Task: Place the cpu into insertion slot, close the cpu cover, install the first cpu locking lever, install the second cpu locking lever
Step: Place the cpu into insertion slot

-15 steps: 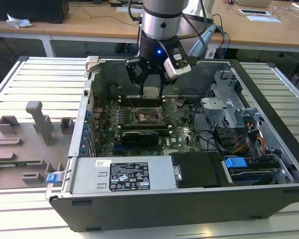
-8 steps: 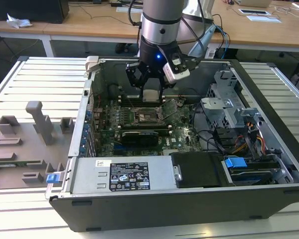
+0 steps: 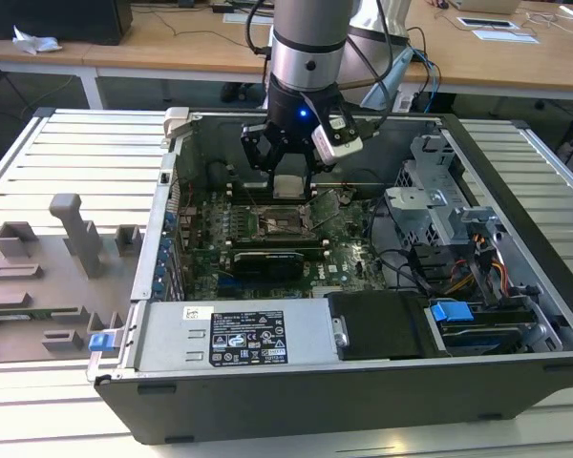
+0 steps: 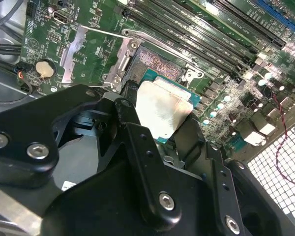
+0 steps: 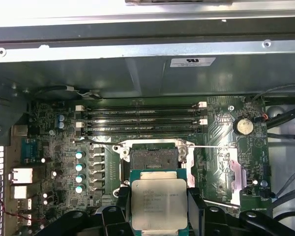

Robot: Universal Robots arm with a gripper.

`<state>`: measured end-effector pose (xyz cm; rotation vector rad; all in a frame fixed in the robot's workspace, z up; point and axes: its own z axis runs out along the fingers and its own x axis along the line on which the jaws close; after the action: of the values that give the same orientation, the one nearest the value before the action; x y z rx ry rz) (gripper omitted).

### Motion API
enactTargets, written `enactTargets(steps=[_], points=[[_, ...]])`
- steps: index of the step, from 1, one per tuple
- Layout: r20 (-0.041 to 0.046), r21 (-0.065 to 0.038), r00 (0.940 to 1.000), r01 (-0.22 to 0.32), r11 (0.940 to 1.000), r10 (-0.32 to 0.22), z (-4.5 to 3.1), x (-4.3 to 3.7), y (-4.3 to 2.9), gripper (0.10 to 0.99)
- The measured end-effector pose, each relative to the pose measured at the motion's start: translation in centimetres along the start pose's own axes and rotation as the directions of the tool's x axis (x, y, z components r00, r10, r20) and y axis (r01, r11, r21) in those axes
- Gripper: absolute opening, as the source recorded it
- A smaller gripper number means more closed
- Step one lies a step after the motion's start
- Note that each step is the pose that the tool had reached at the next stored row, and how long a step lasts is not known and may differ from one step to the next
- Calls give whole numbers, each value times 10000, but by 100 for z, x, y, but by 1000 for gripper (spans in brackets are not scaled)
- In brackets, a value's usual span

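My gripper (image 3: 288, 183) hangs inside the open computer case, shut on the cpu (image 3: 288, 185), a flat silver-topped square chip. In both wrist views the cpu (image 5: 159, 204) (image 4: 162, 110) sits flat between the dark fingers (image 5: 195, 210), held a little above the board. The insertion slot (image 5: 153, 159) (image 4: 155, 63) lies just beyond the chip, dark-centred, with nothing in it. The cpu cover (image 5: 234, 169) (image 4: 71, 49), a silver frame plate, is swung open to one side of the slot. Thin lever rods (image 5: 211, 146) stand raised by the slot.
Memory slots (image 5: 142, 118) and the case wall lie beyond the slot. A coin battery (image 5: 243, 126) is near the cover. A silver-grey power-supply box (image 3: 229, 334) fills the case front, a drive cage (image 3: 439, 205) the exterior view's right. Grey fixtures (image 3: 67, 229) stand outside on the table.
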<state>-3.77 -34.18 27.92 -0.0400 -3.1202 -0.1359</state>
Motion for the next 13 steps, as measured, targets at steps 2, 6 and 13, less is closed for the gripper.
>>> enactTargets(steps=[2,6,13], points=[[3,17,10000,-8,10000,8,1,0,1,545],[46,91,9988,-494,9987,494,2,0,0,545],[109,168,9938,-1111,9937,1110,10,0,-1,545]])
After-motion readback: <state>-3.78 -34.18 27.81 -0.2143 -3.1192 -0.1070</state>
